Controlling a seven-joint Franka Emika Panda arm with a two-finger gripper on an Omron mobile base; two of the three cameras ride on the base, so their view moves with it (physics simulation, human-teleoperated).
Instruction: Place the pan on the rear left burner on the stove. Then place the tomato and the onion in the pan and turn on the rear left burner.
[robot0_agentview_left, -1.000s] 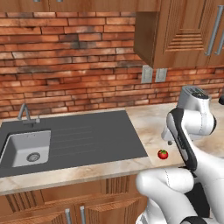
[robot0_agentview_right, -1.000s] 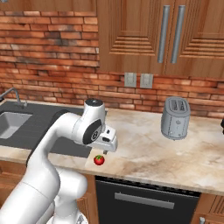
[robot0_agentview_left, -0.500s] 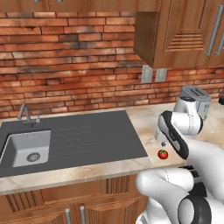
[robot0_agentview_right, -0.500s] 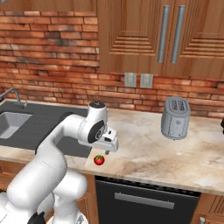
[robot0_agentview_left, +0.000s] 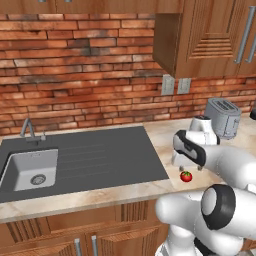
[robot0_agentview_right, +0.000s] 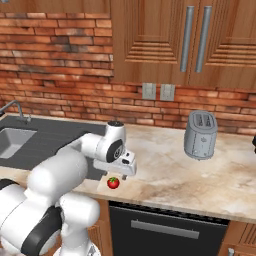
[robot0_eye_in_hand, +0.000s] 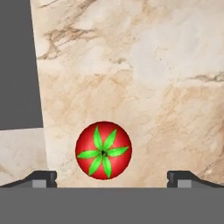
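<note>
The tomato (robot0_agentview_left: 186, 176) (robot0_agentview_right: 113, 183), a small shiny red ball with a green star top, lies on the beige marble counter near its front edge, just right of the dark sink counter. My gripper (robot0_agentview_left: 183, 167) (robot0_agentview_right: 119, 173) hangs straight above it, pointing down. In the hand view the tomato (robot0_eye_in_hand: 103, 150) sits between and just beyond my two dark fingertips (robot0_eye_in_hand: 41, 178), which stand wide apart with nothing held; the gripper (robot0_eye_in_hand: 112, 179) is open. The pan, the onion and the stove are out of view.
A dark grey sink counter (robot0_agentview_left: 100, 155) with a basin (robot0_agentview_left: 32, 170) and a tap lies to the left. A silver toaster (robot0_agentview_left: 222, 117) (robot0_agentview_right: 201, 134) stands at the back right. Bare marble (robot0_agentview_right: 170, 165) stretches between the two. Wall cabinets hang overhead.
My hand has come down and slightly left over the tomato. The tomato has stayed where it was.
</note>
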